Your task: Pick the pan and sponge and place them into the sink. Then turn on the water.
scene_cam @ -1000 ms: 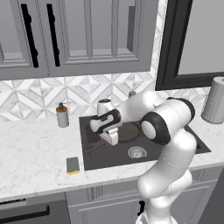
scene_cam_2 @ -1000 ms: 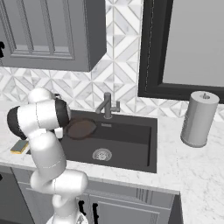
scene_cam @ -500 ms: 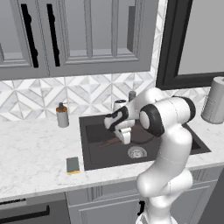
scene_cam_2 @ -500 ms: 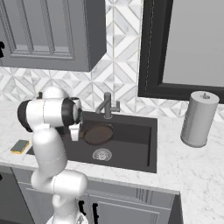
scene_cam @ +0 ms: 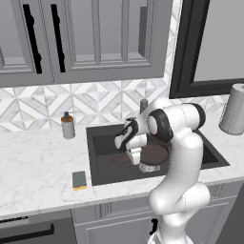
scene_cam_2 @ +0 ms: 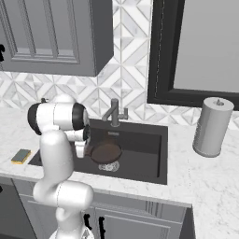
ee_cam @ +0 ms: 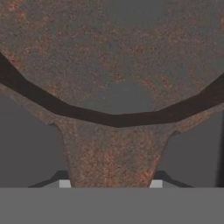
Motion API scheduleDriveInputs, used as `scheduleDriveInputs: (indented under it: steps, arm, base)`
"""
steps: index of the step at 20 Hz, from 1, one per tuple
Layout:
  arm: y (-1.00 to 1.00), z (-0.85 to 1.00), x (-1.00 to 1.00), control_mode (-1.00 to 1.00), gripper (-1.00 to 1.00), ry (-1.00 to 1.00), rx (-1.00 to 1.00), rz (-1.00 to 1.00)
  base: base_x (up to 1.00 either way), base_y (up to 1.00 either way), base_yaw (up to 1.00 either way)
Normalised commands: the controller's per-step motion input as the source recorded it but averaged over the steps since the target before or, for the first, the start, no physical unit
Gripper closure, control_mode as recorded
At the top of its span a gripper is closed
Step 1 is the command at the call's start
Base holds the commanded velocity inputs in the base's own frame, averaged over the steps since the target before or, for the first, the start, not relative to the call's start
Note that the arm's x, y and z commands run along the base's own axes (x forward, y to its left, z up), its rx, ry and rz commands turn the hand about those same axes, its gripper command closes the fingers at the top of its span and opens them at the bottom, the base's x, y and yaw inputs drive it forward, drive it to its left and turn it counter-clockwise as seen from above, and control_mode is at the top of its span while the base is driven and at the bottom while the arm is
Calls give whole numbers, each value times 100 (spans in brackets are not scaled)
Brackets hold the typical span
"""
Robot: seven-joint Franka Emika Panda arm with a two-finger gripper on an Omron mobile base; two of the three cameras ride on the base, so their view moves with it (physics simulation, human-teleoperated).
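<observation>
Gripping the pan handle, sponge on counter.

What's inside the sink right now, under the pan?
The pan, gripped at its handle by the gripper, hangs over the sink. The drain peeks out below; the basin floor beneath is partly covered.

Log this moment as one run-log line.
phase: carrying pan into sink | gripper: shut on pan at handle | pan: over sink | sponge: on counter | faucet: no water visible

Faucet behind sink (soap bottle aside)
</observation>
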Motion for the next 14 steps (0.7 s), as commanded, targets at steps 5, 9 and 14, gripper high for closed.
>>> scheduleDriveInputs:
  steps: [5, 9, 14]
  arm:
    - [0, -50, 20, -100, 100, 0, 0, -9]
    - [0, -49, 20, -100, 100, 0, 0, -8]
    - [0, -42, 17, -100, 100, 0, 0, -8]
  base:
    - [0, 0, 0]
    - [0, 0, 0]
    - [0, 0, 0]
